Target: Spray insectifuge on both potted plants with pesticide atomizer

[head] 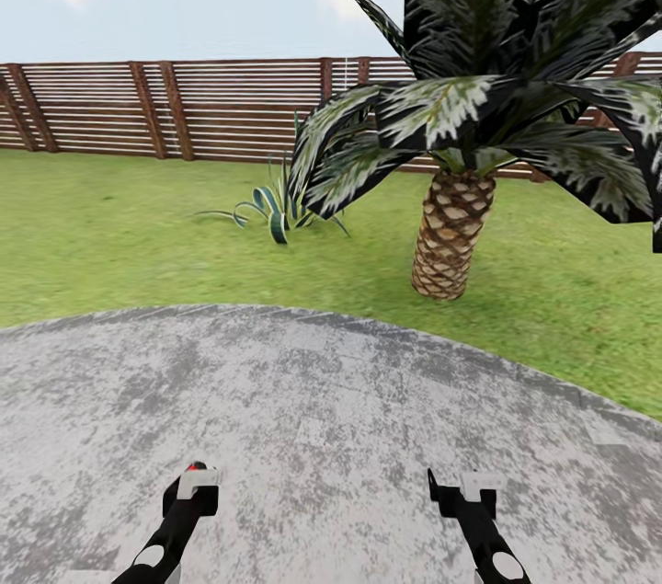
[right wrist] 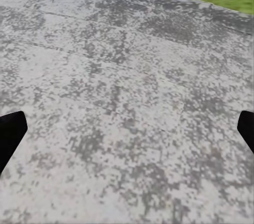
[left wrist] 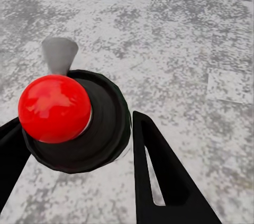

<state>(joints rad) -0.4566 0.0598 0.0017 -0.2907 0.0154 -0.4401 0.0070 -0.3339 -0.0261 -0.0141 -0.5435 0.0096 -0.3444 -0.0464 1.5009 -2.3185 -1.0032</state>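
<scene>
Red tip up, the atomizer (left wrist: 71, 118) sits pinched between my left gripper's (head: 191, 494) fingers (left wrist: 159, 176) at the lower left of the head frame, its long axis running out along them, toward the patio (head: 331, 409). Further right, my right gripper (head: 457, 497) hangs empty, fingers spread wide. No potted plants in sight: just the agave (head: 273, 209) and palm (head: 455, 234) on the lawn ahead. I judge I must find them, then point the left arm their way.
</scene>
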